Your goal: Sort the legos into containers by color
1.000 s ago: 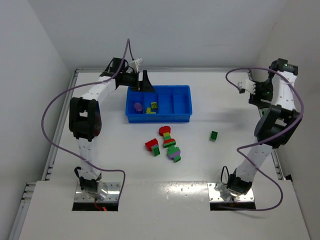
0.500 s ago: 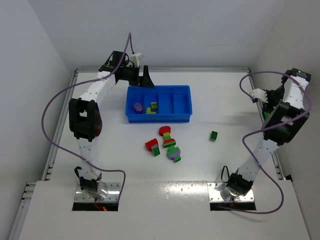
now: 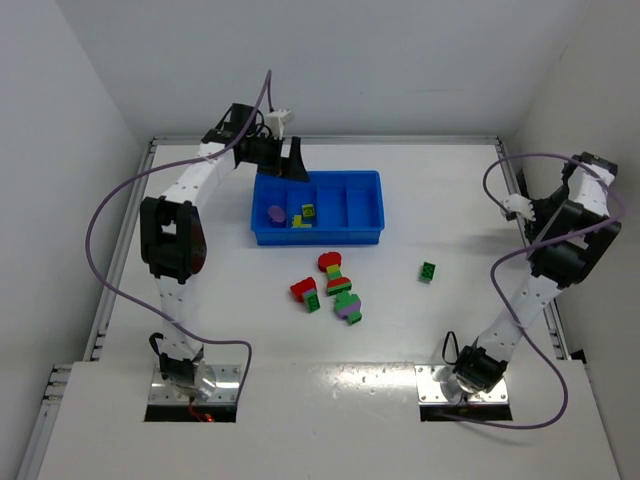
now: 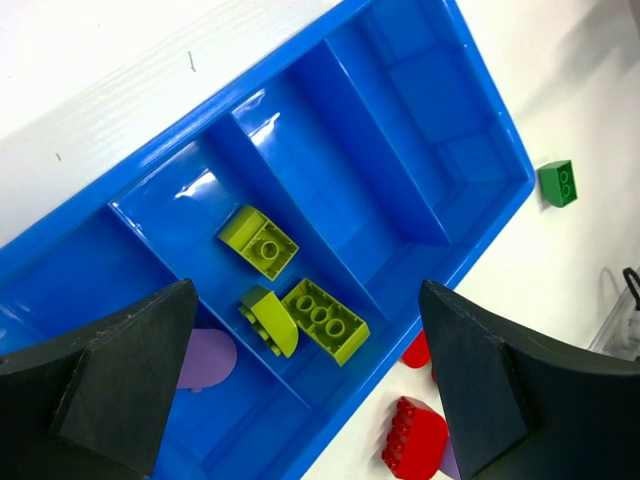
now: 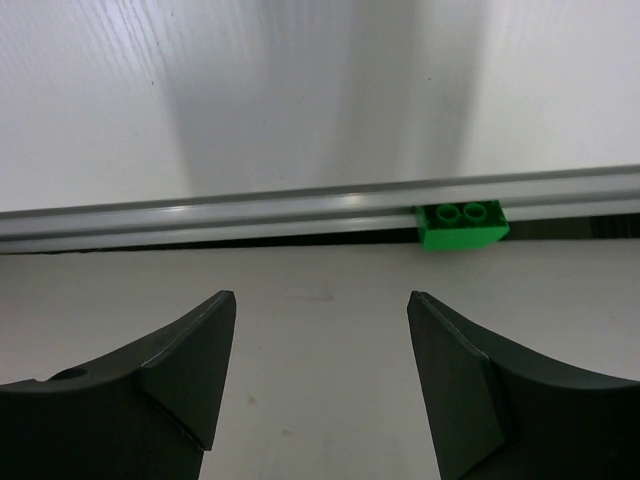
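The blue tray (image 3: 318, 238) stands at the back middle of the table. Its leftmost compartment holds a purple brick (image 3: 275, 213), the one beside it three yellow-green bricks (image 3: 303, 215); the other two hold nothing. My left gripper (image 3: 290, 160) is open and empty above the tray's back left edge; its wrist view shows the tray (image 4: 400, 130), the yellow-green bricks (image 4: 322, 320) and the purple brick (image 4: 205, 360) between my open gripper (image 4: 305, 288). My right gripper (image 3: 538, 207) is open and empty at the table's far right edge. A green brick (image 5: 462, 222) lies against the edge rail ahead of it (image 5: 320, 300).
Mixed stacks lie in front of the tray: red on green (image 3: 304, 293), red-yellow-green (image 3: 336, 272), purple-green (image 3: 348, 306). A lone green brick (image 3: 428, 271) lies to their right. White walls close in on three sides. A metal rail (image 5: 200, 215) runs along the right edge.
My right arm has come down by the right wall and its gripper now faces the edge rail. My left gripper has stayed almost in place over the tray's back edge.
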`<state>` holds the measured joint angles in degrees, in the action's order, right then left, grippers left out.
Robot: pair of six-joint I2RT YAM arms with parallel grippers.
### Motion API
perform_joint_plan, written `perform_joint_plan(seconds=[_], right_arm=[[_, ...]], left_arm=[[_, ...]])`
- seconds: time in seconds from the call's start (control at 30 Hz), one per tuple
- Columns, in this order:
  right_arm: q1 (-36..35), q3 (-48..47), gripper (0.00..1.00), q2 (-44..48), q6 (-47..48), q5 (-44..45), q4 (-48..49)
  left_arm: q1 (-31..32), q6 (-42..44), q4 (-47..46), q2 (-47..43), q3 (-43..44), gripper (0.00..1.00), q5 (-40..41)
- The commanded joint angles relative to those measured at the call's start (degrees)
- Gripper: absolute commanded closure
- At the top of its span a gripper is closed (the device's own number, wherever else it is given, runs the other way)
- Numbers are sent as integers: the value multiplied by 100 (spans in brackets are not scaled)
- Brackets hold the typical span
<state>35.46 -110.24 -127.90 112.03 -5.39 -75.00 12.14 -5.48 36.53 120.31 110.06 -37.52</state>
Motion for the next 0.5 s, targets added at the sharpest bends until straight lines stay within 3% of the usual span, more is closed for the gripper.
perform_joint_plan(seconds=[0.0, 0.27, 0.47], right_arm=[[13, 81, 30, -60, 592, 3, 116], [-48, 204, 30, -174, 592, 161, 565], [-48, 256, 22, -332, 592, 214, 873]], left_arm=[[95, 143, 29, -87, 218, 0, 131], [210, 196, 29, 36, 270, 0, 131], [210, 196, 29, 89, 270, 0, 131]])
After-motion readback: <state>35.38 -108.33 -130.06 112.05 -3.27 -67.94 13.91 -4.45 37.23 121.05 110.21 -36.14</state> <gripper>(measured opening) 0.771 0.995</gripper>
